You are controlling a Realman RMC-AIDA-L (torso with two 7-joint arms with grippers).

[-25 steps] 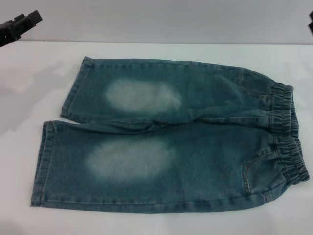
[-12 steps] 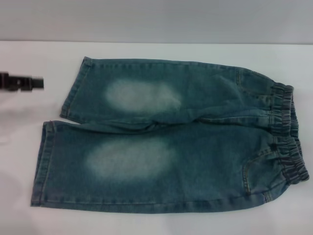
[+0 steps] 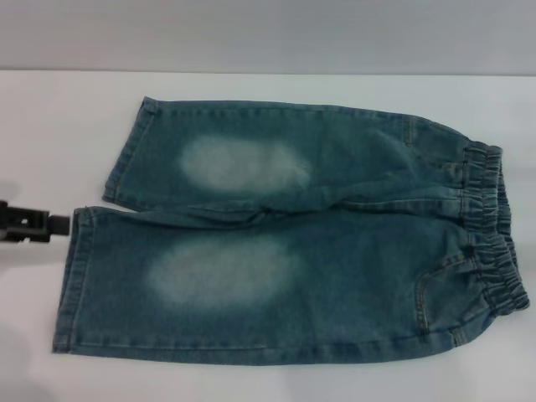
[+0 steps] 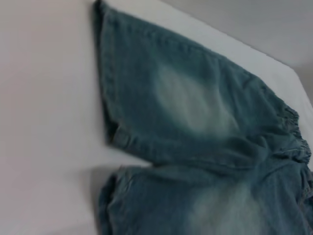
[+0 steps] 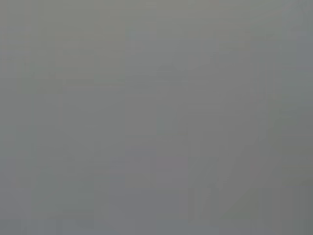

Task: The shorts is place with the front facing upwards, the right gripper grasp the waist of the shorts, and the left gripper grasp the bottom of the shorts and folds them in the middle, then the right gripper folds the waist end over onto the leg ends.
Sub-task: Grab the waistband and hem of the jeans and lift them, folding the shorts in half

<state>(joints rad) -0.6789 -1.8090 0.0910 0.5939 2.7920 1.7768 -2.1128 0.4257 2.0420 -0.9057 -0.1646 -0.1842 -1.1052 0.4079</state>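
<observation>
Head view shows the shorts [image 3: 285, 234] spread flat, front up, on a white table [image 3: 50, 109], with both legs running across the picture. The waist of the shorts [image 3: 494, 230], a gathered elastic band, lies on the robot's right side, and small curved pockets sit just beside it. The bottom of the shorts [image 3: 79, 276], two straight hemmed leg openings, lies on the robot's left. Each leg carries a pale faded patch [image 3: 222, 272] near its middle. The left gripper [image 3: 52, 224] comes in from the left edge of the picture as a dark, level shape, its tip just beside the hem of the nearer leg at that leg's far corner; whether it touches the cloth cannot be told, and whether its jaws are apart or together cannot be told either. The left wrist view looks down on the two hemmed leg openings and the gap between them, with the table beside them. The right wrist view shows only plain grey, and the right gripper appears in no picture.
</observation>
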